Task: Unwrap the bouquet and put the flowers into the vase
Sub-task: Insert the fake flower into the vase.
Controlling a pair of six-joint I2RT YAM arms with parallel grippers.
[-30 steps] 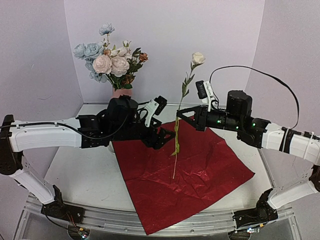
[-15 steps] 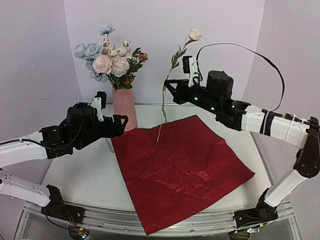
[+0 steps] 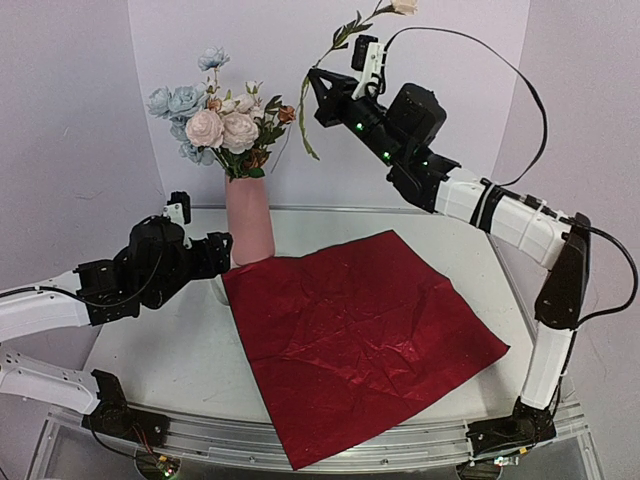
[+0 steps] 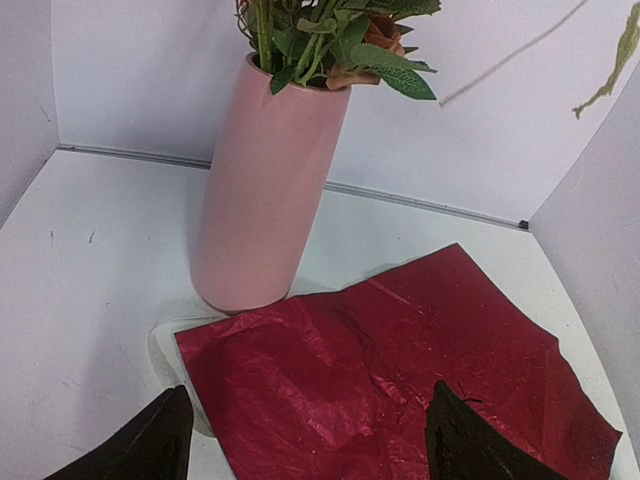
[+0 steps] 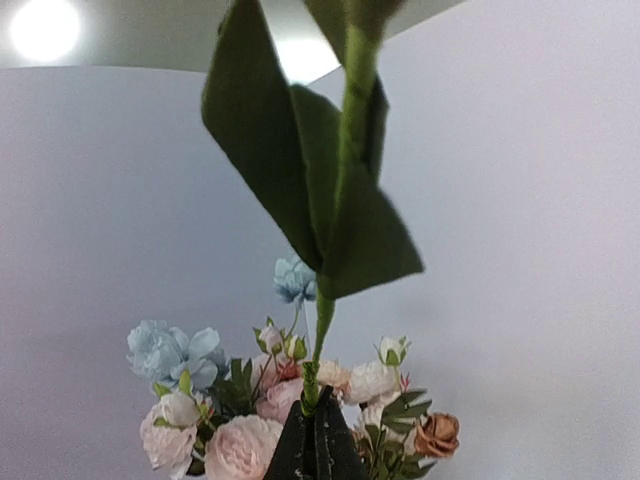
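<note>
Up over the far side of the table [image 3: 160,360], the right gripper [image 3: 316,88] has its jaws pressed together on a single green stem [image 5: 350,100]. The right wrist view shows it plainly: dark fingertips [image 5: 298,455] meet on the stalk, and its leaves [image 5: 270,150] loom large in front (blurred, they sit so close to the lens). That stem's white bloom [image 3: 403,6] pokes up at the very top edge of the overhead view, while its thin lower end trails down towards the right side of the bunch. Just below and to the left are the flowers [image 3: 222,125] in the vase [image 3: 249,220]: pink, white, pale blue, and a rusty one on the right. The vase stands upright on the table, at the far left corner of the dark red wrapping paper [image 3: 360,340], which lies spread out flat and crinkled. Down low on the left, the left gripper [image 3: 222,250] hovers with its jaws wide apart, holding nothing and pointing at the vase's base.
</note>
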